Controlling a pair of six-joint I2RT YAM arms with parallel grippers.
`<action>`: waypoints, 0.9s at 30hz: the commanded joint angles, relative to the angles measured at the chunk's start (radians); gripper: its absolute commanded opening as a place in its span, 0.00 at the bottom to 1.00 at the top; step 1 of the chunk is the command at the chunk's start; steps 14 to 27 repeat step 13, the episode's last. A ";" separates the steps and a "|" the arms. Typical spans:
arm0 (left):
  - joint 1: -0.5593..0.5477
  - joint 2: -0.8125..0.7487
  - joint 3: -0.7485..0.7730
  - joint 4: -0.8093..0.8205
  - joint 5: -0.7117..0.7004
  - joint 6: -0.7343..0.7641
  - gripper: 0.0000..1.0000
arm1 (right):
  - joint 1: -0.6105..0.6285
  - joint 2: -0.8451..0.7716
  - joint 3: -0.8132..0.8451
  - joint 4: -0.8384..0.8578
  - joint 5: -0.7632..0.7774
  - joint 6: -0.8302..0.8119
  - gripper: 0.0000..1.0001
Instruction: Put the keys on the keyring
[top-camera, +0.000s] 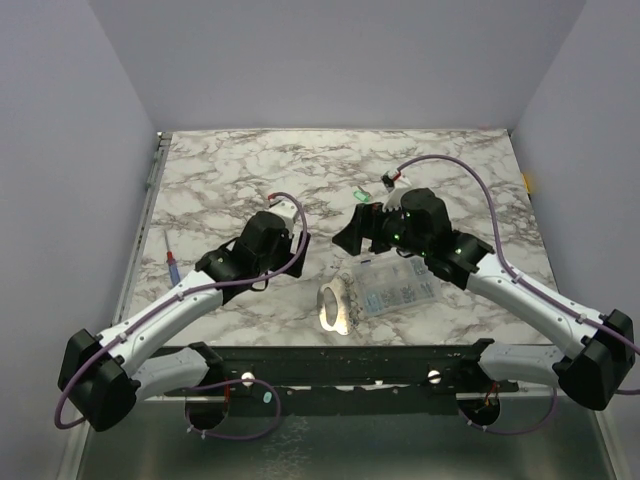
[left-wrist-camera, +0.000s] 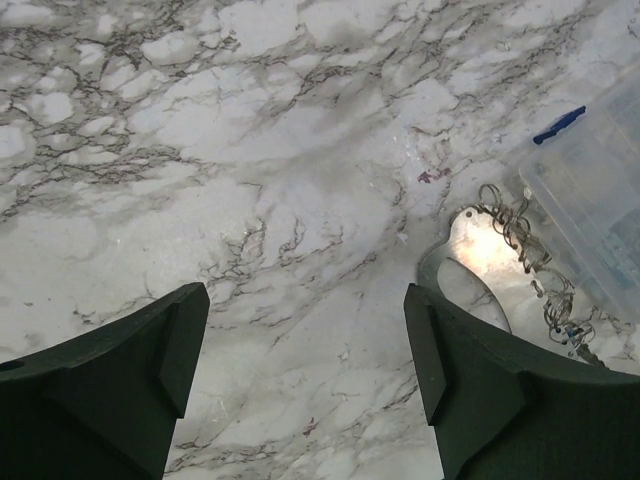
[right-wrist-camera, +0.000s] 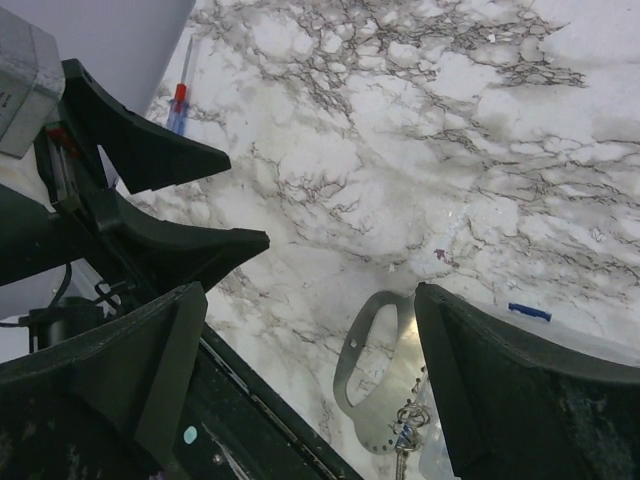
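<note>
Left gripper (left-wrist-camera: 305, 330) is spread wide over the marble tabletop (left-wrist-camera: 250, 150), nothing between its fingers. Right gripper (right-wrist-camera: 310, 320) is just as wide, empty too, facing it. The keyring (left-wrist-camera: 512, 222), a shiny metal plate (left-wrist-camera: 478, 250) with small wire rings along its edge, lies just beside the clear box (left-wrist-camera: 600, 190). Any keys on it are too small to tell apart.

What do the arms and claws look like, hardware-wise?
The left arm and right arm have white links with black joint housings, and a purple cable loops along each. The left claw and right claw each have two dark, matte, wedge-shaped fingers.
</note>
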 joint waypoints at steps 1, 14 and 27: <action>0.004 -0.060 -0.006 0.032 -0.103 -0.008 0.86 | 0.001 -0.008 0.028 0.033 0.016 0.034 0.98; 0.005 -0.118 -0.021 0.033 -0.160 -0.018 0.87 | 0.000 -0.043 -0.010 0.040 0.104 0.108 1.00; 0.005 -0.118 -0.021 0.033 -0.160 -0.018 0.87 | 0.000 -0.043 -0.010 0.040 0.104 0.108 1.00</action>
